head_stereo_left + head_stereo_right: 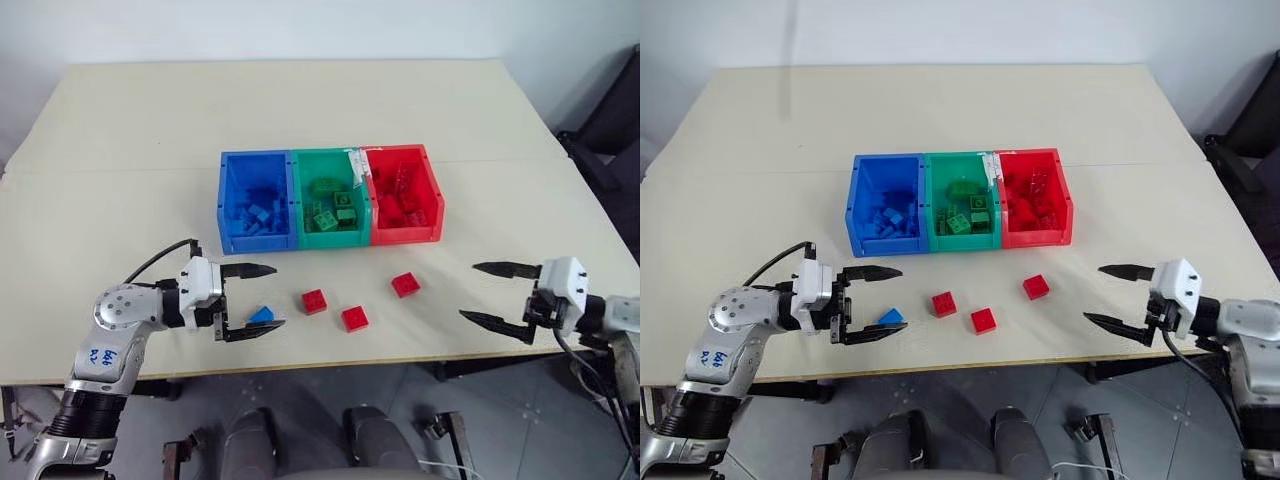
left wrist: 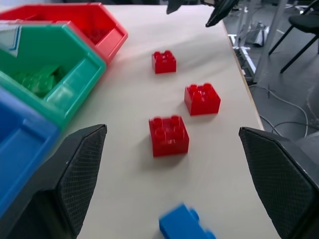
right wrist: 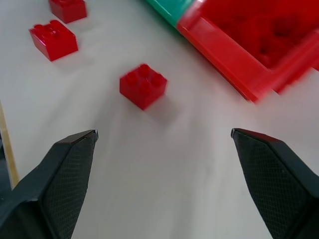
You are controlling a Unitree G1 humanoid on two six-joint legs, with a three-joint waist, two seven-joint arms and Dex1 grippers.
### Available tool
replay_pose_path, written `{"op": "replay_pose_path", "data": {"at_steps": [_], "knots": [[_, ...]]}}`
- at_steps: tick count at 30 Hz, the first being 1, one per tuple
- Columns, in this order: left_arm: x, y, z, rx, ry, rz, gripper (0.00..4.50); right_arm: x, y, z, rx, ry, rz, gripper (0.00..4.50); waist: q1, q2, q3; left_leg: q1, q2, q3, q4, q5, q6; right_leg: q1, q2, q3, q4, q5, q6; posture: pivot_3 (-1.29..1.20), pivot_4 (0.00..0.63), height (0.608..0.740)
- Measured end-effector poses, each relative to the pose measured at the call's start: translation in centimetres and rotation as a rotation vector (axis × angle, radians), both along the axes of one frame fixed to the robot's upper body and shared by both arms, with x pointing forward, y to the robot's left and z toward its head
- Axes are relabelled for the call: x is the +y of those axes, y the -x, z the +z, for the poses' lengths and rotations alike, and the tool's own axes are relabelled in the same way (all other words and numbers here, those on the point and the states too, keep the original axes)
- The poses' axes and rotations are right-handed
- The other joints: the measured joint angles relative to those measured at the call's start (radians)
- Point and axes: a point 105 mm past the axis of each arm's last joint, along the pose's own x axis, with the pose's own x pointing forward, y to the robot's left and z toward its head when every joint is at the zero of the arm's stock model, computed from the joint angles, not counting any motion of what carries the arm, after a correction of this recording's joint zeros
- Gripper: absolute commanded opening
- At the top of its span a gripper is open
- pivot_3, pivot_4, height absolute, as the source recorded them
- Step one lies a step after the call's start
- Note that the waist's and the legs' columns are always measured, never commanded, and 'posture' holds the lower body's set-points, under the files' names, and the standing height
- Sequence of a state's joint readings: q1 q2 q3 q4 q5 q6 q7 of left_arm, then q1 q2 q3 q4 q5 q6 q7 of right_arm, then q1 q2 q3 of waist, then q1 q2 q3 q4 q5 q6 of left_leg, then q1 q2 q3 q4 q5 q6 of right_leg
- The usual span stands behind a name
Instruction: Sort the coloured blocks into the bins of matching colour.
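Three joined bins, blue, green and red, sit mid-tabletop holding matching blocks. Near the front edge lie three red blocks and a blue block. The left gripper has open jaws around the blue block; the right gripper is open, empty

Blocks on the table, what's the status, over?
Left gripper and right gripper open, empty. One blue block, three red blocks unsorted before bins. Nothing obstructing.
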State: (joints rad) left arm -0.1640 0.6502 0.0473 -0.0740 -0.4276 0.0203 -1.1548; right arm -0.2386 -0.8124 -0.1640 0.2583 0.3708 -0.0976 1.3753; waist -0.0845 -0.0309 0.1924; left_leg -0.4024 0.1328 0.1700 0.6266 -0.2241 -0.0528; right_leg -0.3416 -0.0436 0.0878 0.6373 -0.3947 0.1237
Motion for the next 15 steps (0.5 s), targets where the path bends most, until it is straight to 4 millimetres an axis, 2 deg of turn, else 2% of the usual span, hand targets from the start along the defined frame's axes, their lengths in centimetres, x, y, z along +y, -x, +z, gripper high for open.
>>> {"op": "replay_pose_path", "data": {"at_steps": [7, 12, 15], "knots": [[1.3, 0.7, 0.2, -0.019, -0.008, 0.076, 4.5, 3.2, -3.7, -0.6, 0.1, 0.062, 0.138, 4.48, -0.001, 0.001, 0.001, 0.0, 0.0, 0.001, 0.002, -0.001, 0.001, 0.0, 0.0, 0.0, 0.0, 0.0, 0.0, 0.0, 0.15, 0.74], [2.4, 1.3, 0.2, -0.023, -0.018, 0.127, 4.5, 4.2, -4.1, -1.8, 0.17, 0.095, 0.194, 4.48, 0.0, 0.002, 0.001, -0.001, 0.0, 0.001, 0.001, -0.001, 0.0, -0.001, 0.0, 0.0, 0.0, -0.001, 0.0, 0.0, 0.15, 0.74], [2.3, 1.5, 0.2, -0.027, -0.018, 0.133, 4.5, 4.7, -4.2, -2.4, 0.193, 0.093, 0.208, 3.92, -0.001, 0.002, 0.001, -0.001, 0.001, 0.001, 0.002, -0.001, 0.0, -0.001, 0.0, 0.0, 0.001, -0.001, 0.0, 0.0, 0.15, 0.74]]}}
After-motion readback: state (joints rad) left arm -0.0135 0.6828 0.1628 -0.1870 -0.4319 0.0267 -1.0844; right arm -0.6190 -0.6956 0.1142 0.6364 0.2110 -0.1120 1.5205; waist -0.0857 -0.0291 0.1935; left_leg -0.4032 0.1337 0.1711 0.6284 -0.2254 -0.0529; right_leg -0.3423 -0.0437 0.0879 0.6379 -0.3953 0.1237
